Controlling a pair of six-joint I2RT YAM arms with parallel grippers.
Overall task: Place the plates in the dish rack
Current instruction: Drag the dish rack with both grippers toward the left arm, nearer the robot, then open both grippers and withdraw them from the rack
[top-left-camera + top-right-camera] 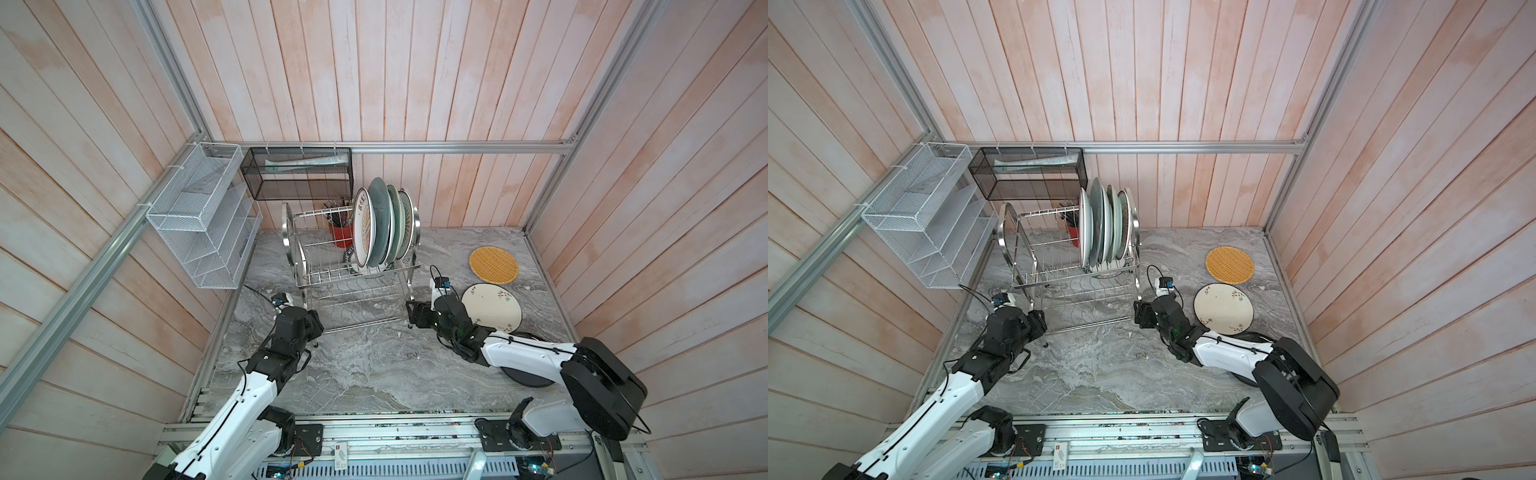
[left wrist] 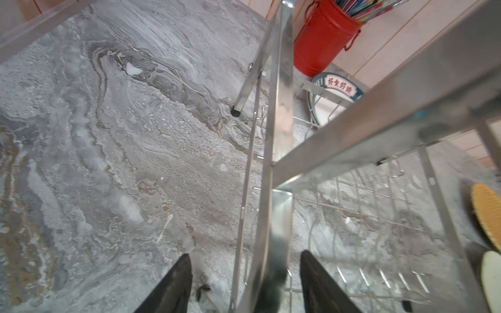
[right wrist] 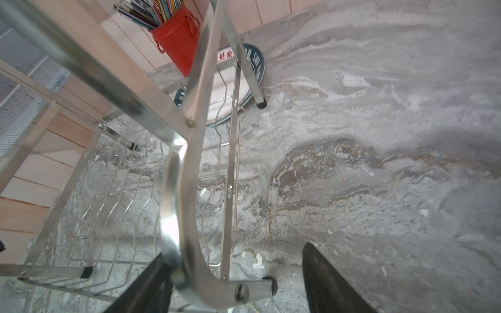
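The steel dish rack [image 1: 353, 291] [image 1: 1075, 286] stands at the back of the marble table. Several plates [image 1: 376, 228] [image 1: 1104, 224] stand upright at the right end of its upper tier. A green-rimmed plate [image 2: 336, 89] [image 3: 252, 67] leans at the lower tier's back. On the table to the right lie a cream floral plate [image 1: 490, 307] [image 1: 1223, 309], a yellow woven disc [image 1: 494, 264] [image 1: 1230, 264] and a black plate [image 1: 528, 376] half hidden under my right arm. My left gripper [image 1: 318, 326] [image 2: 245, 254] is open astride the rack's front-left frame. My right gripper [image 1: 411, 318] [image 3: 235, 250] is open astride the front-right frame.
A red cup [image 1: 340, 232] [image 2: 322, 40] of utensils stands behind the rack. A white mesh organiser [image 1: 203, 224] and a black mesh basket [image 1: 297, 172] hang on the back-left walls. Wooden walls close in on three sides.
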